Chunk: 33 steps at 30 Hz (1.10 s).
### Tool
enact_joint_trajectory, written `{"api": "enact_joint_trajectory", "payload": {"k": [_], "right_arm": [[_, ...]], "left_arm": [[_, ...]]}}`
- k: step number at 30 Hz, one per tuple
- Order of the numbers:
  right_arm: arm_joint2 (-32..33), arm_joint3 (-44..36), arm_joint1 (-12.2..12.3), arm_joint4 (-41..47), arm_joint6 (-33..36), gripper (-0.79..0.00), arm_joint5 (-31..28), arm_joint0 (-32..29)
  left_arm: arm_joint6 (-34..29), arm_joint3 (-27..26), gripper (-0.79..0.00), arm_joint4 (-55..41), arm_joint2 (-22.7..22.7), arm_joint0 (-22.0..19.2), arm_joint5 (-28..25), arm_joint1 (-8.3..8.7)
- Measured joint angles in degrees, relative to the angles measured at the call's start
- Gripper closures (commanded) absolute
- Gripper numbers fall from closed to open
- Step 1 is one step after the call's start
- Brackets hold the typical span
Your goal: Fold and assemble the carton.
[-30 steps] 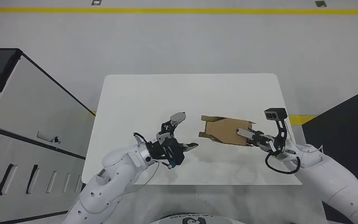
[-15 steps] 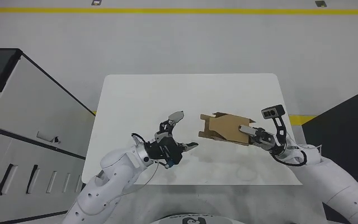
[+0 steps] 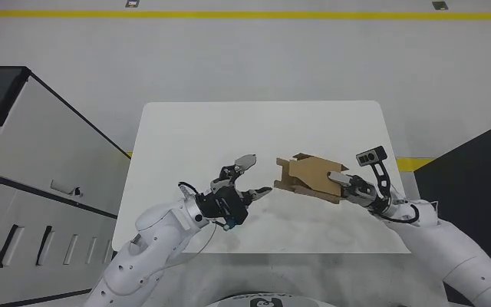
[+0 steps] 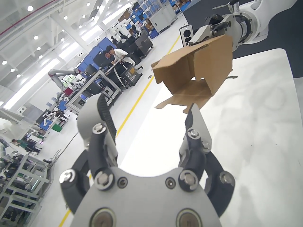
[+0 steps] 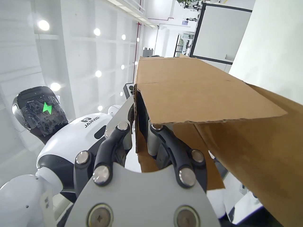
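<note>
**Carton part-opened in the right claw, with the left claw wide and waiting at its open end.**

Top view: the brown carton [image 3: 311,176] sits over the table [image 3: 230,123], towards the robot's right. The right claw [image 3: 338,180] is clamped on its near end, and the left claw [image 3: 257,176] is spread wide just beside the flaps.
Left wrist view: the corrugated board is matte and creased into a slanted, half-squared sleeve with its end flaps splayed. The lowest flap may rest on the smooth white tabletop, though I cannot be sure.
Right wrist view: the fingers [image 5: 127,121] pinch one thin wall with a ragged cut edge.
The step in hand looks like squaring the sleeve. The next move probably calls for the left claw to press a loose flap inward while the right holds the carton firm, as the light board will buckle easily.
</note>
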Motion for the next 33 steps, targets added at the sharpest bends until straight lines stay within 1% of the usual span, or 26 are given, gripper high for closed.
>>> {"api": "enact_joint_trajectory", "payload": {"k": [1,3,4,5,6,7,11,13,15,18,19,24,27,28,31,33], "right_arm": [[0.0,0.1,0.0,0.1,0.0,0.000,-0.1,0.0],[0.0,0.0,0.0,0.0,-0.1,0.000,-0.1,0.0],[0.0,0.0,0.0,0.0,-0.1,0.000,-0.1,0.0],[0.0,0.0,0.0,0.0,-0.1,0.000,-0.1,0.0],[0.0,0.0,0.0,0.0,-0.1,0.000,0.0,0.0],[0.0,0.0,0.0,0.0,-0.1,0.000,0.0,0.0],[0.8,-0.8,-0.4,-3.3,-3.5,0.000,-0.2,-0.3],[1.3,-1.3,-0.7,-5.4,-5.0,0.000,-1.4,-0.6],[1.6,-1.9,-1.0,-7.1,-6.1,0.000,-2.3,-0.8],[2.0,-2.5,-1.5,-9.3,-7.2,0.000,-2.7,-1.0],[2.1,-2.6,-1.6,-9.8,-7.4,0.000,-2.8,-1.1],[2.6,-2.9,-2.4,-11.2,-8.5,0.000,-2.6,-1.3],[3.0,-2.8,-2.8,-11.6,-8.6,0.000,-2.5,-1.4],[3.1,-2.8,-2.9,-11.6,-8.5,0.000,-2.5,-1.5],[3.4,-2.8,-3.3,-11.7,-8.2,0.000,-2.2,-1.7],[3.6,-2.7,-3.5,-11.6,-7.8,0.000,-1.9,-1.8]], "left_arm": [[0.0,0.0,-0.332,0.0,0.0,0.0,-0.1,0.01],[0.1,0.0,-0.283,0.1,0.1,0.0,-0.1,0.01],[0.1,0.0,-0.326,0.1,0.1,0.0,-0.1,0.01],[0.1,0.0,-0.413,0.1,0.1,0.0,-0.1,0.01],[0.1,0.0,-0.536,0.1,0.1,0.0,-0.1,0.01],[0.1,0.0,-0.508,0.1,0.1,0.0,-0.1,0.01],[-0.6,0.0,-0.480,-0.8,0.6,-0.2,-1.1,-0.02],[-2.7,-0.5,-0.489,-1.2,1.1,-0.5,-3.3,0.01],[-5.2,-1.1,-0.517,-2.4,1.6,-1.0,-6.0,0.01],[-8.5,-1.9,-0.533,-4.4,2.4,-1.8,-8.6,-0.09],[-9.3,-2.1,-0.514,-4.9,2.6,-2.0,-8.9,-0.13],[-12.1,-2.4,-0.483,-7.0,3.6,-2.9,-9.8,-0.31],[-12.8,-2.3,-0.456,-7.5,4.3,-3.3,-10.1,-0.36],[-12.9,-2.2,-0.431,-7.6,4.4,-3.5,-10.0,-0.38],[-13.1,-1.8,-0.391,-8.1,4.9,-3.8,-9.7,-0.44],[-13.3,-1.6,-0.391,-8.3,5.2,-4.1,-9.6,-0.49]]}}
